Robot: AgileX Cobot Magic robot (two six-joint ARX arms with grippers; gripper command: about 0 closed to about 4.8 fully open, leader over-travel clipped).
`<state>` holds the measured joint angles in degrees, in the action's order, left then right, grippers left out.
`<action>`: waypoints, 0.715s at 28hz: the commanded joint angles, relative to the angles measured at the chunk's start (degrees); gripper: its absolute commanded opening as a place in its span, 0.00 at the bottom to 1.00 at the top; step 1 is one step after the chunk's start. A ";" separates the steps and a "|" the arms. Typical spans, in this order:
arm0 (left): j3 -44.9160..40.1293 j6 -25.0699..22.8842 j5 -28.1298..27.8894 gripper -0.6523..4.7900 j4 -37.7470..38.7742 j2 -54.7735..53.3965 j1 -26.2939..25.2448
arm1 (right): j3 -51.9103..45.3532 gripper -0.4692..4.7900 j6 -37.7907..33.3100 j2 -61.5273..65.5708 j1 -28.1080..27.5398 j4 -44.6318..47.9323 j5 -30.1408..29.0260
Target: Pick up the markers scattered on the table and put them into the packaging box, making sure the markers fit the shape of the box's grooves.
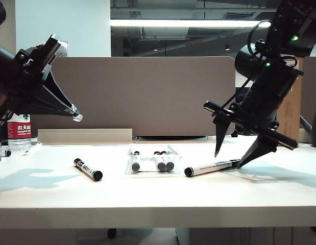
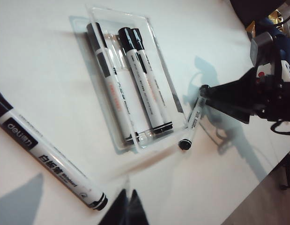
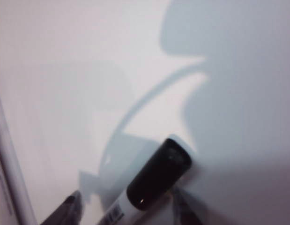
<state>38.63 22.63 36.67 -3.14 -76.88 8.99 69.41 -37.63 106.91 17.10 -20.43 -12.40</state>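
- Lying in the clear packaging box (image 1: 150, 160) at the middle of the white table (image 1: 147, 196): three markers (image 1: 160, 162), caps away from the front edge in the exterior view.
- Sitting lengthwise in the grooves (image 2: 117, 70), per the left wrist view: one marker alone on one side, two more touching each other beside it, with a bare channel between the single one and the pair.
- Resting loose on the table left of the box: a fourth marker (image 1: 88, 169), angled, apart from the tray and with nothing touching it.
- Resting right of the box: a fifth marker (image 1: 211, 167), white barrel, black caps, its far end reaching under the right gripper (image 1: 238, 160).
- Hanging down over that end: the right gripper, jaws spread wide, one fingertip on each side of the marker's tip, both near the tabletop; in the right wrist view the black cap (image 3: 159, 176) showing between the two fingertips (image 3: 65, 212), not pinched.
- Hovering well above the table at the left: the left gripper (image 1: 76, 115), jaws shut together with nothing between them, pointing down toward the middle.
- Standing at the far left edge behind that arm: a water bottle (image 1: 19, 131) with a red label.
- Standing at the far right behind the right arm: a brown cardboard box (image 1: 289, 112).
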 commanded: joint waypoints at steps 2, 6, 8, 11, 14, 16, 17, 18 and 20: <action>0.20 -0.33 0.52 0.12 0.07 0.24 -0.04 | 1.62 0.57 -0.09 2.69 -0.02 -0.83 1.03; 0.20 -0.35 0.48 0.12 0.15 0.24 -0.07 | 1.79 0.49 -0.04 3.91 0.00 -1.46 0.96; 0.20 -0.35 0.46 0.12 0.13 0.24 -0.04 | 1.79 0.48 0.17 4.37 0.00 -2.16 1.01; 0.20 -0.35 0.44 0.12 0.07 0.24 -0.07 | 1.79 0.48 0.17 5.60 0.02 -2.51 1.57; 0.20 -0.35 0.46 0.12 0.09 0.24 -0.04 | 1.81 0.46 0.20 7.15 0.31 -2.54 3.56; 0.20 -0.33 0.48 0.12 0.09 0.24 -0.07 | 1.81 0.39 0.20 8.11 0.33 -2.49 3.78; 0.20 -0.33 0.48 0.12 0.11 0.24 -0.07 | 1.81 0.37 0.22 8.20 0.33 -2.54 4.46; 0.20 -0.33 0.52 0.12 0.13 0.24 -0.07 | 1.84 0.37 0.39 8.17 0.46 -2.62 5.99; 0.20 -0.33 0.55 0.12 0.11 0.24 -0.07 | 2.29 0.37 1.40 8.17 0.66 -3.58 7.82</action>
<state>38.63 22.55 36.91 -2.66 -76.88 8.99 72.90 -37.21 112.68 17.76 -16.03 -8.43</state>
